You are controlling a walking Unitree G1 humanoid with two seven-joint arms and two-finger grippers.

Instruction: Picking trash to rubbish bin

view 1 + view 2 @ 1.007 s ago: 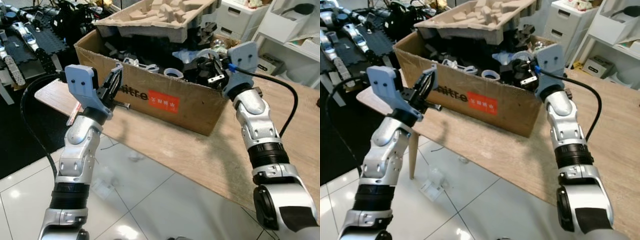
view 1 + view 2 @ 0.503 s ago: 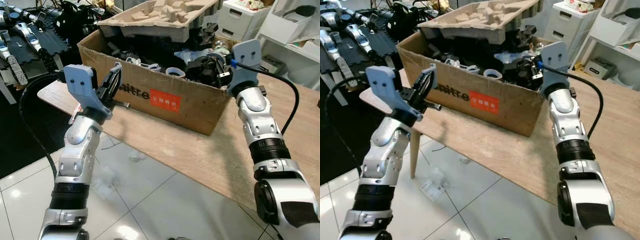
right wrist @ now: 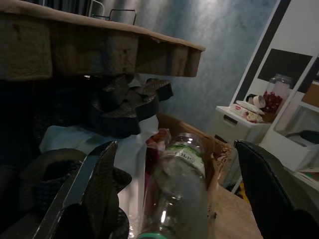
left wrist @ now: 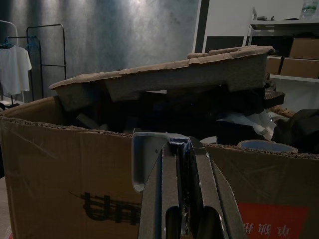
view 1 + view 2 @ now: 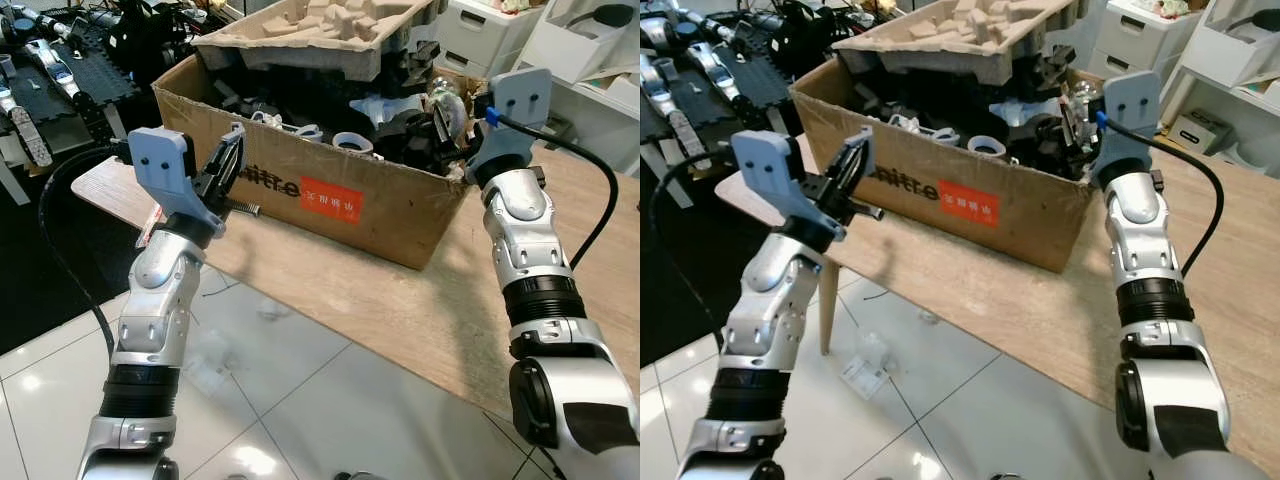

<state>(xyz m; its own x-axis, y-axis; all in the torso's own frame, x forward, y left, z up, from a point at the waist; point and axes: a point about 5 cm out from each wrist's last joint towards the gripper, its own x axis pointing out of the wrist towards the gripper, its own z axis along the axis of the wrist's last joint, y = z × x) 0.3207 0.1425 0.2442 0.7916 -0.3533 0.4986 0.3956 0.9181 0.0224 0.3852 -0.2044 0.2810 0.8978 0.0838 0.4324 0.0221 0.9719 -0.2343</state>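
— Standing on the wooden table [image 5: 400, 300] is a big cardboard box [image 5: 330, 200], yes? What is inside it?

— It is full of dark foam pieces, rings of tape and crumpled plastic. A moulded pulp tray [image 5: 320, 35] lies across the top of it. At the far right corner of the box a clear plastic bottle [image 3: 179, 184] lies among the other trash, beside a white sheet and a small red wrapper.

— Where is the right gripper [image 5: 1072, 112]?

— It is raised over that right corner of the box. In the right wrist view its two black fingers [image 3: 92, 189] are spread wide, one on each side of the bottle, and they hold nothing. I cannot tell if they touch it.

— And the left gripper [image 5: 228, 165]?

— It is held up in front of the long side of the box, near the left end, and points at the cardboard. In the left wrist view its fingers [image 4: 172, 199] are pressed together with almost no gap, and I see nothing between them.

— What is around the table?

— White floor tiles [image 5: 280, 400] are below, and white drawers [image 5: 480, 35] stand behind the box.
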